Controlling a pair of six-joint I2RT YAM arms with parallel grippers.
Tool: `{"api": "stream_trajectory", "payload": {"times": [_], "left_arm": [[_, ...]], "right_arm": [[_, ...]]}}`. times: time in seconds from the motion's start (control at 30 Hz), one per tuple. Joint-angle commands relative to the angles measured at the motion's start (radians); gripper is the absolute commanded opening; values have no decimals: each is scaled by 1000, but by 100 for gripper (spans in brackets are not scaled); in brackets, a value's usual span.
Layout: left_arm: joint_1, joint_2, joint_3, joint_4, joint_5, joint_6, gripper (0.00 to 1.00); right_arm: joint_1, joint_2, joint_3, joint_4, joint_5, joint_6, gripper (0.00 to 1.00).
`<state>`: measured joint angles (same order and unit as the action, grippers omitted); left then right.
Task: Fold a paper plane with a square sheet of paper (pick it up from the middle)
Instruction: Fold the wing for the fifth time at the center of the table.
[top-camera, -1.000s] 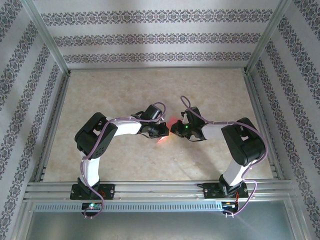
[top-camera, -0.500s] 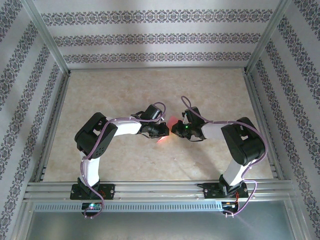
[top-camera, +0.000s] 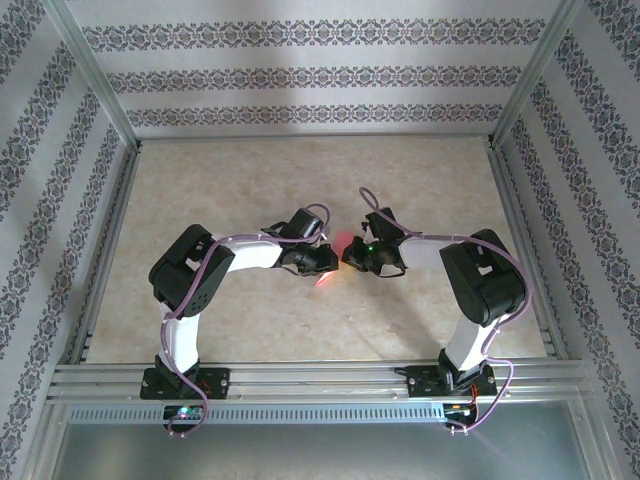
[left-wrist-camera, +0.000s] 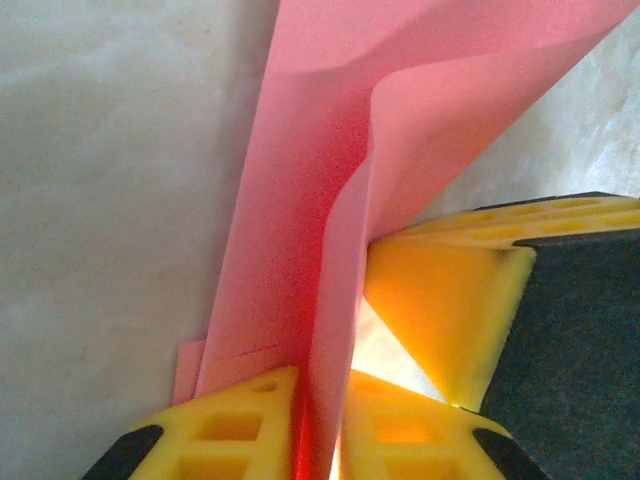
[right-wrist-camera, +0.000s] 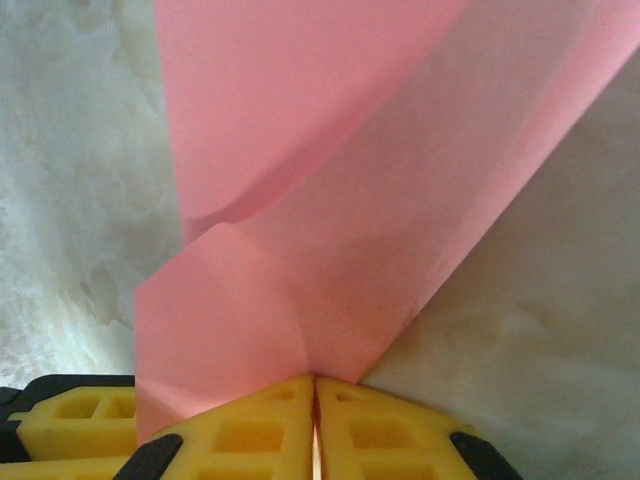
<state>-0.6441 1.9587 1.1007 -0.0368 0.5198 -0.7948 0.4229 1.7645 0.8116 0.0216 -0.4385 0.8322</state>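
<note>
- From above, you had both arms bent inward so the left fingers (top-camera: 322, 260) and right fingers (top-camera: 352, 256) faced each other near the middle of the surface (top-camera: 230, 190), tips close together.
- In that view the paper (top-camera: 342, 243) was just a small pink patch between the two, largely covered by the black housings. You could not read either grip from there. A reddish tint lay on the surface just to the near side of the left fingers.
- Your left wrist camera gave what the top one hid. The pink sheet stood on edge and ran down between the two yellow pads, which stood partly open around it. It rose away from them as a creased fold in two layers, one curling open to the right.
- The same camera caught one yellow right finger coming in from the right, its corner touching the outer layer just above your left pads.
- Your right wrist camera showed the right pads pressed flush together, grasping the paper, which came out of the seam between them. The sheet fanned up and out, with a soft bend across its upper left.
- Both wrist views showed pale marbled surface behind the paper. You could not tell whether the sheet's lower edge touched it.
</note>
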Motion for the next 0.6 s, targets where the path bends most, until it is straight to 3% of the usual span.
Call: {"api": "stream_trajectory", "payload": {"times": [0.0, 0.3, 0.57], "left_arm": [[18, -8, -36, -66, -17, -18, 14], [19, 12, -29, -63, -30, -43, 10], [20, 14, -28, -64, -36, -55, 10]], "right_arm": [[-16, 46, 1, -69, 81, -31, 11], [-36, -54, 3, 72, -114, -108, 12], [-32, -36, -11, 147, -159, -80, 13]]}}
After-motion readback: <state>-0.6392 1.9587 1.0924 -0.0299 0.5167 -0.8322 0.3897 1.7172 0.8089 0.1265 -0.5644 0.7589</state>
